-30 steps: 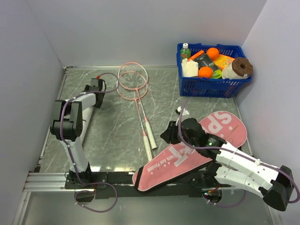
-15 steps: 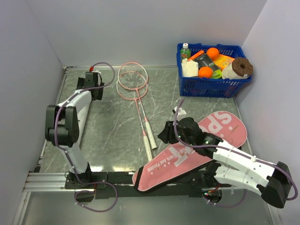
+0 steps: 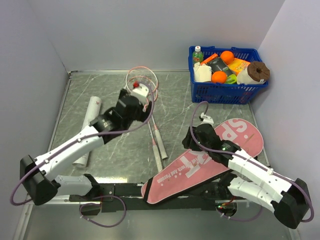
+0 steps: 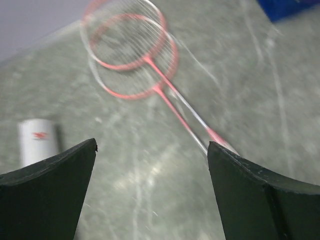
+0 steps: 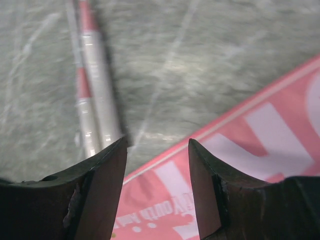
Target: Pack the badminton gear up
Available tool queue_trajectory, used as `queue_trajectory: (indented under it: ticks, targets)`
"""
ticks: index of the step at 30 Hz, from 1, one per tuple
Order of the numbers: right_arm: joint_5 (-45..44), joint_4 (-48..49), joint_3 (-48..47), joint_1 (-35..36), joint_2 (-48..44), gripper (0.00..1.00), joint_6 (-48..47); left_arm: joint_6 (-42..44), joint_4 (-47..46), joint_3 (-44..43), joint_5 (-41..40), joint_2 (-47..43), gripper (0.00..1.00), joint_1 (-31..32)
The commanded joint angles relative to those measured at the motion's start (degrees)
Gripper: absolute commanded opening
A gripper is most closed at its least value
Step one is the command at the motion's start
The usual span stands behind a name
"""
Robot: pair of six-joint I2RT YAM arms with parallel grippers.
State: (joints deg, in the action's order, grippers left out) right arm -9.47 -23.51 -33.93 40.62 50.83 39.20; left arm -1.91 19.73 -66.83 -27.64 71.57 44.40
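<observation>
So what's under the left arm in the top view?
The tube: both ends show, its middle is covered. Also the rackets: the upper rims show, the lower head is mostly hidden.

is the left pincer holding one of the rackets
No, the left pincer stands wide open with nothing between its fingers, and both rackets lie on the table ahead of it.

Each arm, the left arm (image 3: pixel 75 147) and the right arm (image 3: pixel 255 172), has smooth white shell links between blocky black joint housings, with a thin purple cable (image 3: pixel 193 114) looping alongside. A small red cap (image 3: pixel 135 85) sits by the left wrist. The left gripper (image 4: pixel 150 150) and the right gripper (image 5: pixel 157 147) have matte black, wedge-shaped fingers (image 5: pixel 95 195), slightly scuffed.
</observation>
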Motion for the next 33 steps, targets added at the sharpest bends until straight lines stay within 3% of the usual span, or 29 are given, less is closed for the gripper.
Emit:
queue_trajectory:
  ticks: [1, 5, 11, 17, 23, 33]
  targets:
    - [-3.97, -8.12, 1.58, -2.30, 0.93, 0.60, 6.04, -10.91, 6.54, 4.95, 1.45, -0.12, 0.97, 7.00]
    - [-2.83, -8.40, 3.17, -2.92, 3.04, 0.62, 9.84, -15.22, 7.96, 7.85, -1.10, 1.46, 0.96, 16.65]
    - [-4.85, -12.25, 1.15, -3.09, 8.13, 0.64, 15.72, -19.97, 7.62, 11.10, -2.07, 2.17, 0.96, 23.70]
    - [-5.56, -17.01, -1.75, -3.18, 13.93, 0.64, 19.50, -21.73, 4.36, 15.31, 0.48, -1.34, 0.96, 25.91]
    - [-3.18, -15.61, -1.40, -3.18, 19.04, 0.65, 22.93, -21.99, 0.31, 19.89, 3.20, -6.88, 0.96, 26.61]
    - [-6.87, -22.19, -9.65, -3.27, 16.41, 0.66, 25.22, -20.94, -1.18, 23.58, 5.05, -12.42, 0.97, 27.32]
